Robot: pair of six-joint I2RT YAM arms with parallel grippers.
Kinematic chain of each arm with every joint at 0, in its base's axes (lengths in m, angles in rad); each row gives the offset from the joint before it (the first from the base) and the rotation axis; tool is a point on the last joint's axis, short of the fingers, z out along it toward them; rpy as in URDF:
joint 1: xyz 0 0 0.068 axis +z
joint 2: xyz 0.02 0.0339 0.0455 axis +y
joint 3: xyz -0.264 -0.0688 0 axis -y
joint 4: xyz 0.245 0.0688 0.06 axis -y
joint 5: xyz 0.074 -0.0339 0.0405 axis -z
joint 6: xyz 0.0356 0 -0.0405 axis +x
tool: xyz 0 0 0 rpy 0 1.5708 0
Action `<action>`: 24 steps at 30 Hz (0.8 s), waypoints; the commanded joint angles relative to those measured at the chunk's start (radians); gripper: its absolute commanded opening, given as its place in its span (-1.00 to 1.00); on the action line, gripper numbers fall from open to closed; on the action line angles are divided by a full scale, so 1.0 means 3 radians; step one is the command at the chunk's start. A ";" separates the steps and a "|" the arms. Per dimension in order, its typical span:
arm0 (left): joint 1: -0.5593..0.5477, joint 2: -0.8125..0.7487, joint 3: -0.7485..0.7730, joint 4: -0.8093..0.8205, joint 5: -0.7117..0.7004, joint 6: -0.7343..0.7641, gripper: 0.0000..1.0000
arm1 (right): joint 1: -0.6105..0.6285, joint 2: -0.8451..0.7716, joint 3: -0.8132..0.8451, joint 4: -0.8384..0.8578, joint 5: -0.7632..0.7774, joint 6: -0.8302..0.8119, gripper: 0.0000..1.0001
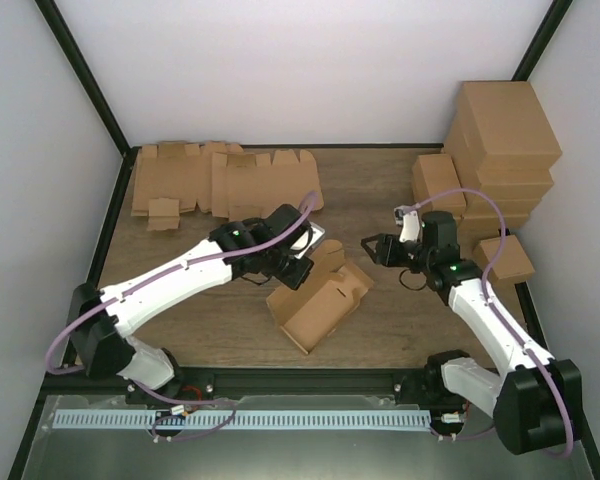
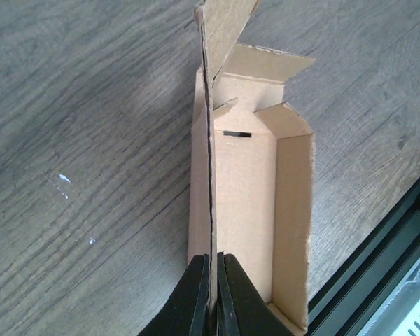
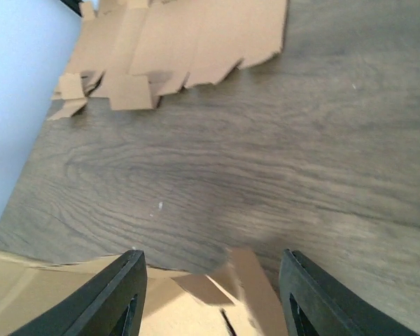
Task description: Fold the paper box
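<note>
The paper box point(image 1: 320, 300) lies half folded at the table's middle, an open oblong tray with raised side walls and end flaps. My left gripper point(image 1: 302, 264) reaches over its far left side. In the left wrist view the left gripper point(image 2: 211, 257) is shut on the thin upright edge of the box's point(image 2: 245, 182) left wall, which runs straight away from the fingers. My right gripper point(image 1: 372, 247) hovers open just right of the box's far end. In the right wrist view the right gripper point(image 3: 211, 262) has its jaws wide apart, with the box's end flaps point(image 3: 248, 283) low between them and untouched.
A pile of flat brown die-cut blanks point(image 1: 220, 180) lies at the back left, also seen as blanks point(image 3: 182, 42) from the right wrist. Finished brown boxes point(image 1: 500, 140) are stacked at the back right, with one more box point(image 1: 508, 258) beside the right arm. The black table rail point(image 2: 378, 266) runs close to the box.
</note>
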 commanded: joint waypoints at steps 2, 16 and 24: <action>0.0008 -0.0328 -0.0055 0.0010 -0.0044 0.0024 -0.93 | -0.0088 0.0070 -0.0171 0.0055 -0.0013 0.0142 0.08; 0.0010 -0.1005 -0.0378 0.0187 0.0141 -0.0034 -0.92 | -0.0086 0.0692 -0.0275 0.0614 -0.0746 0.0172 0.12; 0.0011 -0.1099 -0.0385 0.0216 0.0088 -0.0059 -0.92 | -0.0086 0.0905 -0.0353 0.0944 -0.1709 0.0316 -0.14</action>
